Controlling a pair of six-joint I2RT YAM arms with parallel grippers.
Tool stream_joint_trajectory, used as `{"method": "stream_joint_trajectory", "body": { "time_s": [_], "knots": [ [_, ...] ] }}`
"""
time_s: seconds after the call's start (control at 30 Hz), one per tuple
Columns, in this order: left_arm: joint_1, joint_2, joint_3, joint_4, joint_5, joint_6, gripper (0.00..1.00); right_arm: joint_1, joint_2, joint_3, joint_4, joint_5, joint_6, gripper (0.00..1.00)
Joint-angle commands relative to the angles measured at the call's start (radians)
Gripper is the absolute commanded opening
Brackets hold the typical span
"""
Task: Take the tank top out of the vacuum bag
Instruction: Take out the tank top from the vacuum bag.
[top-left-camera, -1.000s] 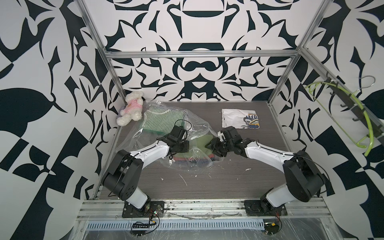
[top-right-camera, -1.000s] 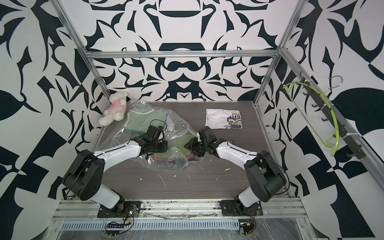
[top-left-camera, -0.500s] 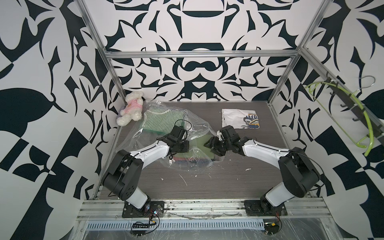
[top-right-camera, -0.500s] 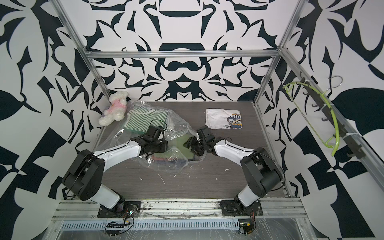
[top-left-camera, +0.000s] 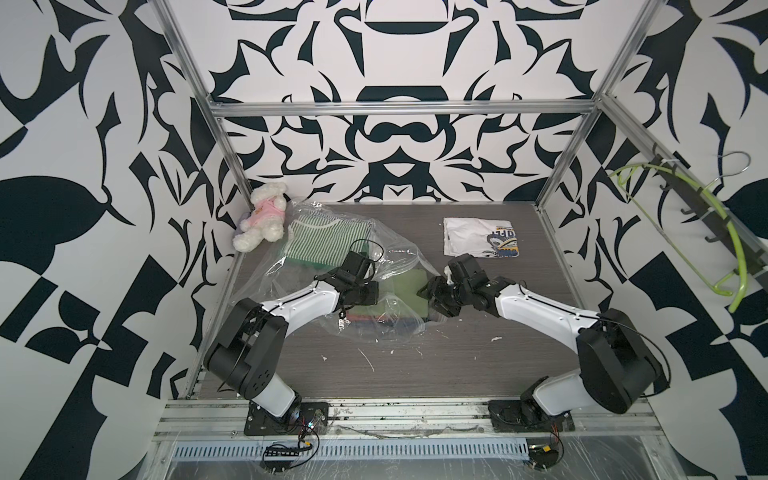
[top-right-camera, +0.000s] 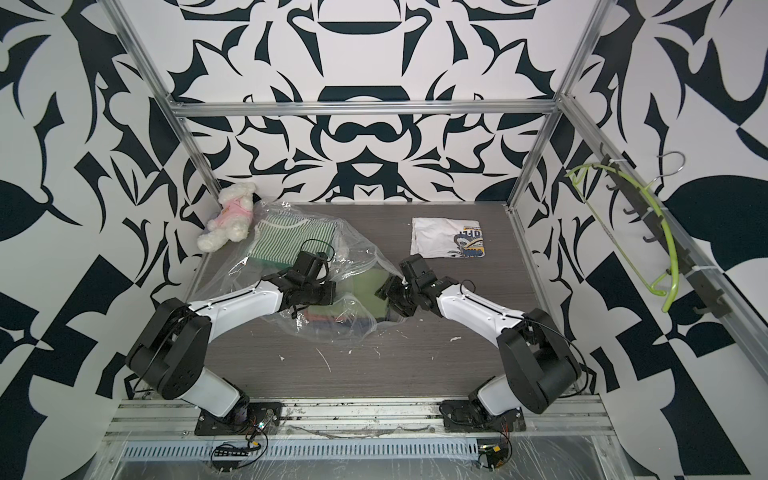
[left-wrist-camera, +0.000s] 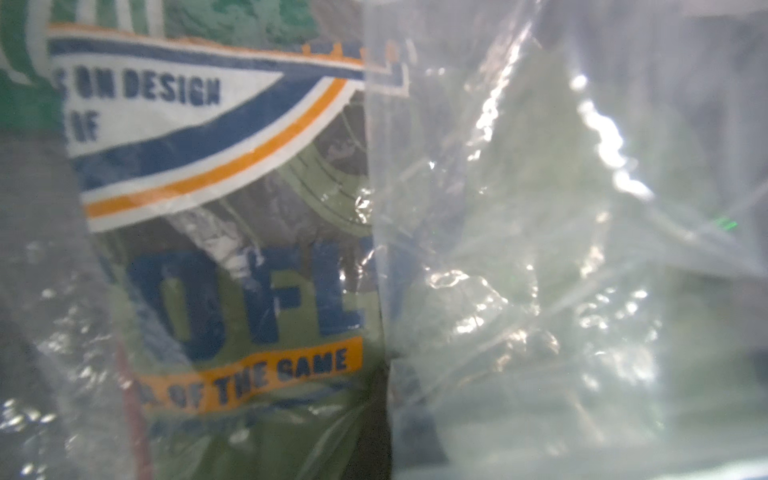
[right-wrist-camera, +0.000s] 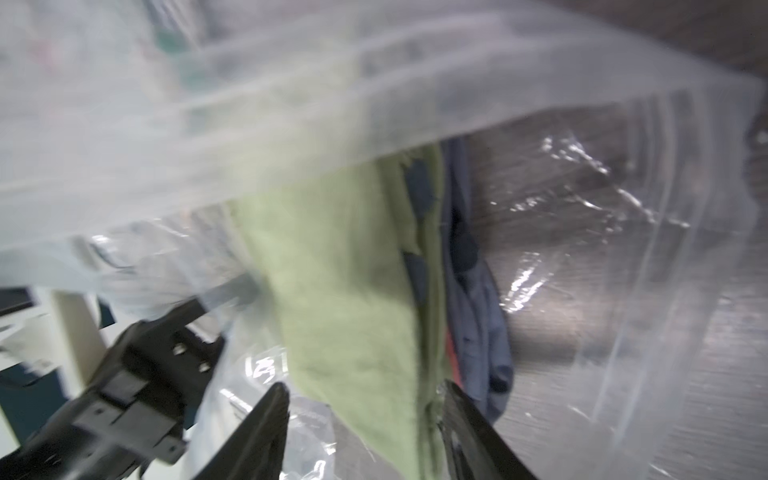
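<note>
The vacuum bag (top-left-camera: 291, 276) (top-right-camera: 249, 274) lies crinkled on the left half of the table, its mouth facing right. A folded light green tank top (top-left-camera: 409, 291) (top-right-camera: 368, 291) with a blue and orange print (left-wrist-camera: 249, 291) lies just inside the mouth. My right gripper (top-left-camera: 430, 291) (top-right-camera: 384, 289) (right-wrist-camera: 365, 386) is open at the mouth, with one finger on each side of the tank top's edge (right-wrist-camera: 340, 291). My left gripper (top-left-camera: 370, 291) (top-right-camera: 328, 293) is shut on the bag's upper film (left-wrist-camera: 540, 291), which stands raised over the clothes.
Under the tank top lie blue and red clothes (right-wrist-camera: 478, 311). A green striped garment (top-left-camera: 324, 241) fills the bag's far end. A plush bear (top-left-camera: 262, 216) sits at the back left and a white printed shirt (top-left-camera: 482, 237) at the back right. A green hanger (top-left-camera: 706, 232) hangs on the right wall.
My right gripper's jaws have spread a little wider at the bag's mouth, and its arm has shifted slightly. The left arm has stayed put.
</note>
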Motion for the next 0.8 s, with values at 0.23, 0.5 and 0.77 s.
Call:
{"method": "stream_joint_trajectory", "body": {
  "time_s": [0.23,0.5,0.77],
  "knots": [
    [-0.008,0.035,-0.024,-0.062,0.026,0.009,0.00,-0.002,0.020,0.005,0.013,-0.051,0.030,0.49],
    [-0.009,0.042,-0.024,-0.056,0.026,0.012,0.00,-0.001,-0.017,0.038,-0.017,-0.043,0.005,0.12],
    [-0.009,0.041,-0.030,-0.051,0.026,0.008,0.00,0.008,-0.013,0.084,-0.031,-0.049,-0.071,0.00]
  ]
}}
